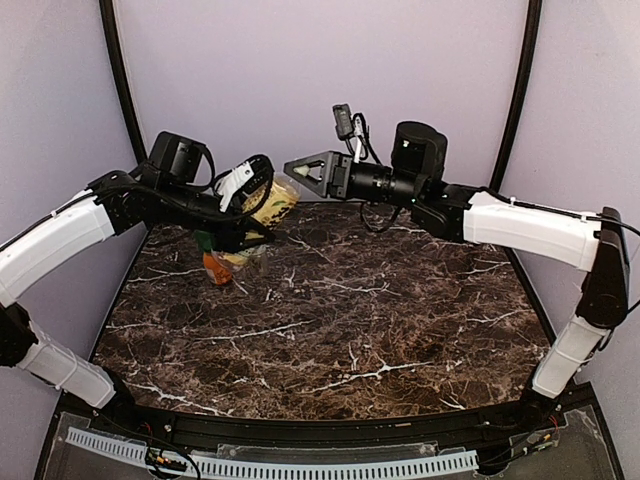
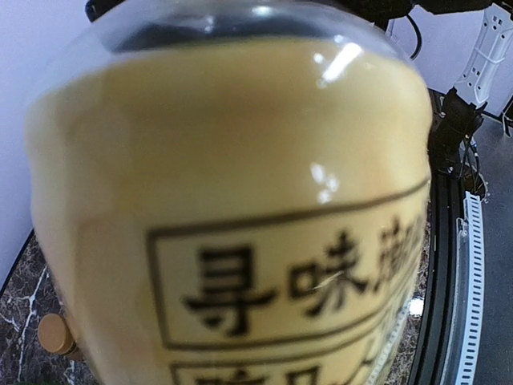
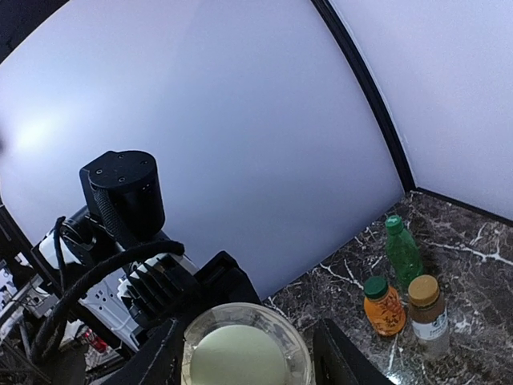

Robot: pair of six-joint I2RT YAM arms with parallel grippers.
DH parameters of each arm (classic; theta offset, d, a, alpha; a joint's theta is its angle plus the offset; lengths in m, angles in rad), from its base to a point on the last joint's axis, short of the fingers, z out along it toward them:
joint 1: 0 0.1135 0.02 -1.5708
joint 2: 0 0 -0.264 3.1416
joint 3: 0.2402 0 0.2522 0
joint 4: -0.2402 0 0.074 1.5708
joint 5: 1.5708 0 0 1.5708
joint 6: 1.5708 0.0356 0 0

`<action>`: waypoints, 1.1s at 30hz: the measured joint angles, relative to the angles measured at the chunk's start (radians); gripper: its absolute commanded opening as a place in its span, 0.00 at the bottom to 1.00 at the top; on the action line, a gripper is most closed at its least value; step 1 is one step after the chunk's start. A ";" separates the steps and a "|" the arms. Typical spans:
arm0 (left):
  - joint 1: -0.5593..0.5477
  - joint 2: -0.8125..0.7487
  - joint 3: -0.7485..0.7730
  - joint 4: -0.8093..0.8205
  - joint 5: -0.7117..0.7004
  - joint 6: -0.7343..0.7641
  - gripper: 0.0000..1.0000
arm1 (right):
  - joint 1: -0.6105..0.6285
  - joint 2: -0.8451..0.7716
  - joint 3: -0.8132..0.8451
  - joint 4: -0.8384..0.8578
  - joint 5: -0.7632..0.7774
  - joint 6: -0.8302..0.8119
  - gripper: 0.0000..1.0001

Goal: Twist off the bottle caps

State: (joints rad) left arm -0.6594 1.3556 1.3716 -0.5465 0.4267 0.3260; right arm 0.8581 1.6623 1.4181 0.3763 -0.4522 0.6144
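Tea bottle (image 1: 275, 203) end sits btwn R gripper (image 3: 248, 357) fingers (image 3: 341, 357).

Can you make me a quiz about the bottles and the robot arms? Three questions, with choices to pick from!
1. How many bottles stand on the table?
A. one
B. three
C. five

2. Where is the yellow bottle?
A. flat on the table
B. in the left gripper
C. under the table

3. The right gripper is:
A. open
B. shut on a cap
C. out of sight

Answers:
1. B: the green bottle, orange bottle and brown bottle stand together near the back wall.
2. B: the left gripper holds it tilted, up off the table.
3. A: its jaws stand apart beside the yellow bottle's end.
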 measured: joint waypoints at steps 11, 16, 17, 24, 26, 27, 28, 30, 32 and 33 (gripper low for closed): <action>-0.003 -0.090 -0.050 0.037 -0.389 0.325 0.35 | -0.026 -0.126 0.058 -0.311 -0.028 -0.038 0.98; -0.025 -0.144 -0.138 0.146 -0.617 0.541 0.35 | -0.027 -0.132 0.085 -0.379 -0.044 -0.005 0.99; -0.035 -0.154 -0.156 0.181 -0.657 0.584 0.36 | -0.026 -0.121 0.096 -0.391 -0.046 -0.001 0.98; -0.076 -0.197 -0.264 0.405 -0.809 0.838 0.36 | -0.011 -0.019 0.186 -0.423 -0.064 0.018 0.86; -0.079 -0.199 -0.281 0.442 -0.827 0.875 0.35 | -0.007 0.002 0.191 -0.420 -0.076 0.028 0.71; -0.079 -0.199 -0.287 0.454 -0.834 0.890 0.35 | -0.007 0.011 0.192 -0.419 -0.080 0.032 0.62; -0.080 -0.199 -0.291 0.464 -0.838 0.900 0.35 | -0.007 0.023 0.192 -0.415 -0.088 0.045 0.55; -0.083 -0.199 -0.298 0.481 -0.847 0.919 0.36 | -0.007 0.043 0.196 -0.404 -0.103 0.053 0.50; -0.085 -0.198 -0.300 0.492 -0.852 0.928 0.36 | -0.007 0.064 0.204 -0.396 -0.115 0.065 0.51; -0.087 -0.199 -0.301 0.496 -0.854 0.932 0.36 | -0.007 0.074 0.209 -0.390 -0.121 0.070 0.51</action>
State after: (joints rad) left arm -0.7464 1.1568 1.0710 -0.0502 -0.4271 1.2575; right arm 0.8513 1.7367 1.6272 -0.0135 -0.5735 0.6842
